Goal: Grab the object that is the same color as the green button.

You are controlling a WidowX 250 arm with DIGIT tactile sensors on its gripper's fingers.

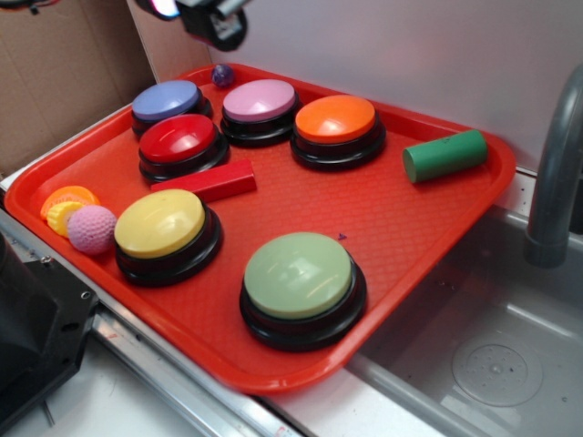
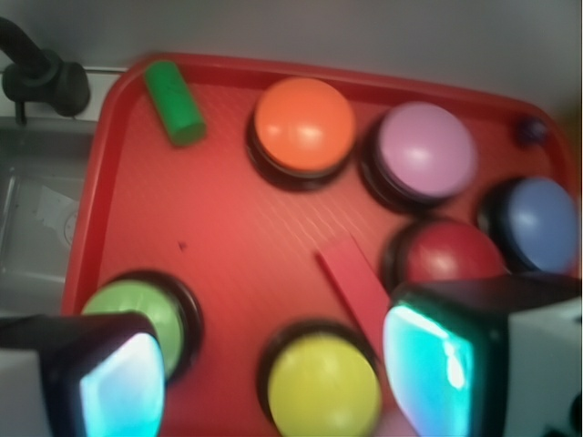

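A dark green cylinder, the object (image 1: 445, 156) (image 2: 175, 102), lies on its side at the far right corner of the red tray (image 1: 401, 237). The pale green button (image 1: 299, 276) (image 2: 150, 306) sits on its black base at the tray's near edge. My gripper (image 1: 214, 20) hangs high over the tray's back left, cut off by the top of the exterior view. In the wrist view my gripper (image 2: 273, 373) stands open, its two glowing pads wide apart above the yellow button (image 2: 321, 386), nothing between them. The cylinder is far from it.
On the tray stand yellow (image 1: 160, 224), red (image 1: 178, 139), blue (image 1: 166, 100), pink (image 1: 260, 100) and orange (image 1: 335, 119) buttons. A red block (image 1: 211, 181) lies mid-tray. A pink ball (image 1: 91, 228), orange-yellow toy (image 1: 66, 208) and small purple ball (image 1: 222, 75) lie nearby. A sink and grey faucet (image 1: 556, 182) are right.
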